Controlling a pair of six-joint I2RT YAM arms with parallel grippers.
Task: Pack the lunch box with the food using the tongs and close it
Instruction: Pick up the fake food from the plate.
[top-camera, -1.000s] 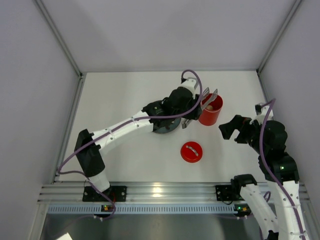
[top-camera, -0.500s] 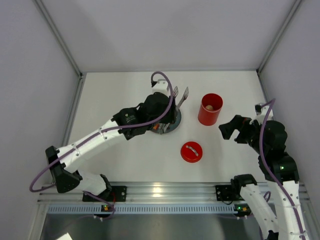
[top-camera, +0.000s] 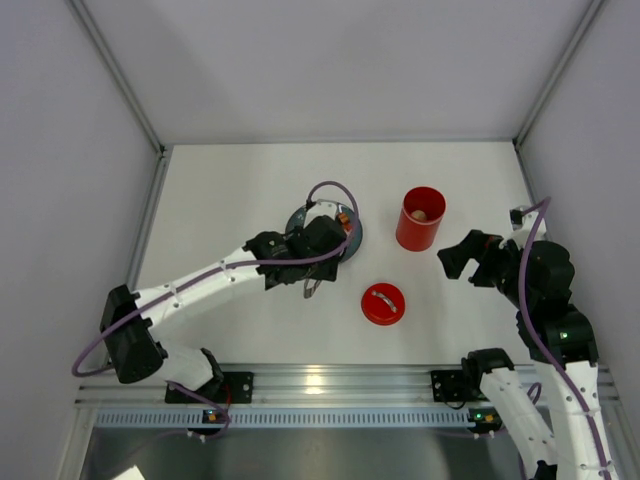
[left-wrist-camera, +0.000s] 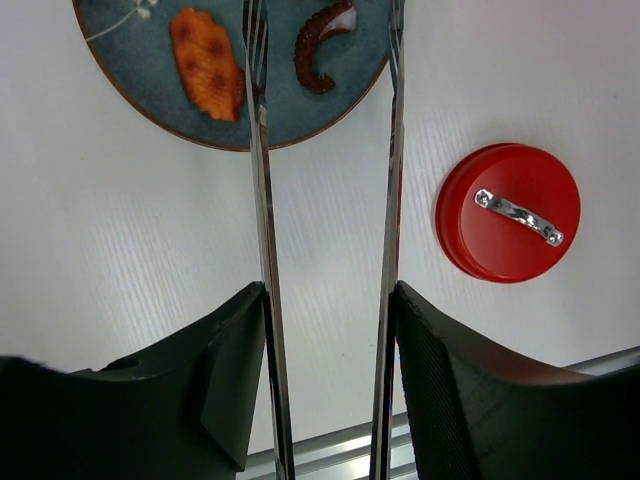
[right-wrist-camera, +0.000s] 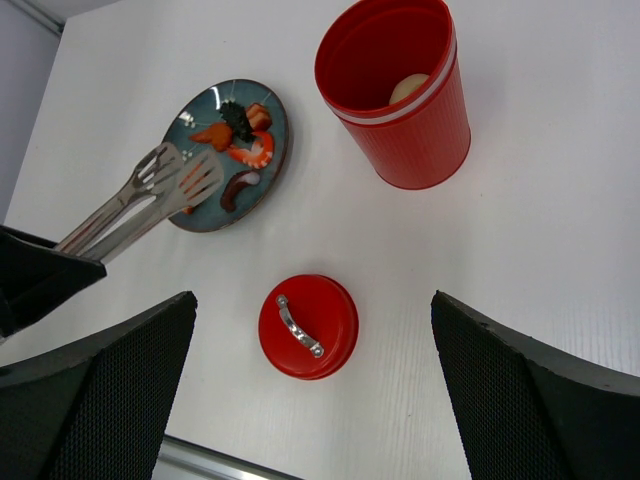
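My left gripper (left-wrist-camera: 328, 300) is part open on the tongs (left-wrist-camera: 262, 200), one finger pressing on each arm. The two arms stand apart, and their tips (right-wrist-camera: 185, 175) hover over the blue-grey plate (left-wrist-camera: 150, 75). On the plate lie an orange piece (left-wrist-camera: 205, 60), a dark red curled piece (left-wrist-camera: 320, 50) and other bits of food (right-wrist-camera: 240, 135). The red lunch box (top-camera: 421, 218) stands upright and uncovered to the right, with a beige disc (right-wrist-camera: 408, 88) inside. Its red lid (top-camera: 383, 303) lies flat, handle up. My right gripper (top-camera: 467, 260) hangs open and empty above the table, right of the box.
White walls with metal corner posts (top-camera: 150, 130) enclose the table on three sides. An aluminium rail (top-camera: 320, 385) runs along the near edge. The left arm (top-camera: 200, 285) stretches diagonally across the left half of the table.
The left arm has swung the tongs from over the lunch box back left to the plate and turned them, and their arms have spread. The right arm has stayed still.
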